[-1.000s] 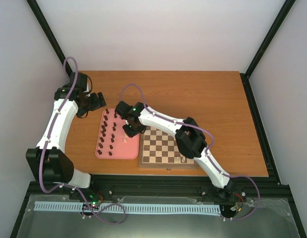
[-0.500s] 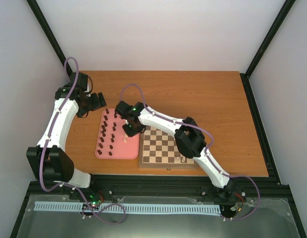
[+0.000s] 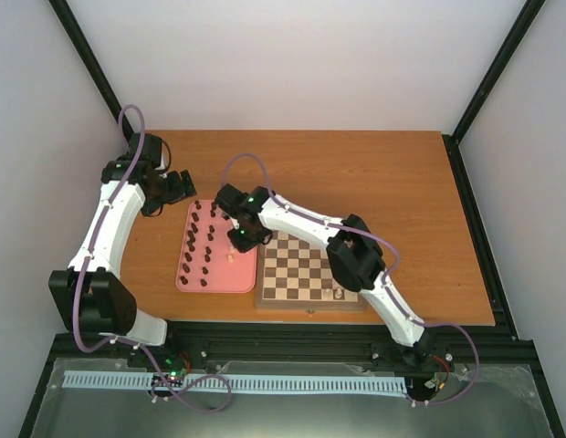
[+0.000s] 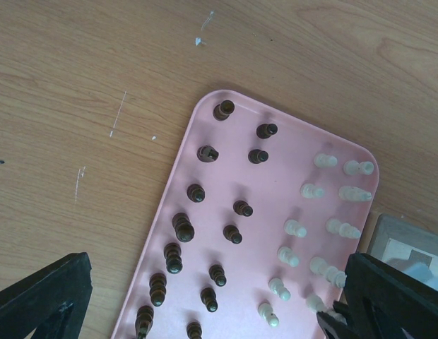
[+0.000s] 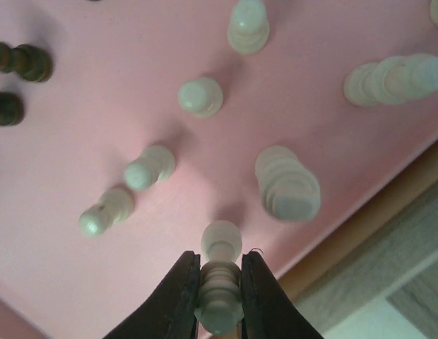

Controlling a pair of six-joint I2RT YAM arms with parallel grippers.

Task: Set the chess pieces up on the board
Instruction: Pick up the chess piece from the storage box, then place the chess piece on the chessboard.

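Observation:
In the right wrist view my right gripper (image 5: 220, 265) is shut on a cream-white chess piece (image 5: 219, 300), held upright just above the pink tray (image 5: 99, 92) near its edge. More cream pieces (image 5: 287, 182) stand around it. From above, the right gripper (image 3: 239, 239) sits over the tray's right side, beside the board (image 3: 310, 306). Two cream pieces stand at the board's near right corner. My left gripper (image 4: 215, 304) hangs open above the tray (image 4: 275, 183), over dark brown pieces (image 4: 182, 227) and cream ones (image 4: 295, 229).
The pink tray (image 3: 237, 274) lies flush against the board's left rim. Bare wooden table (image 3: 383, 182) stretches behind and to the right of the board. My left arm (image 3: 110, 219) curves along the table's left edge, with black frame posts at the corners.
My right gripper's jaws have come together on the cream piece at the tray's right side. The left arm has stayed where it was.

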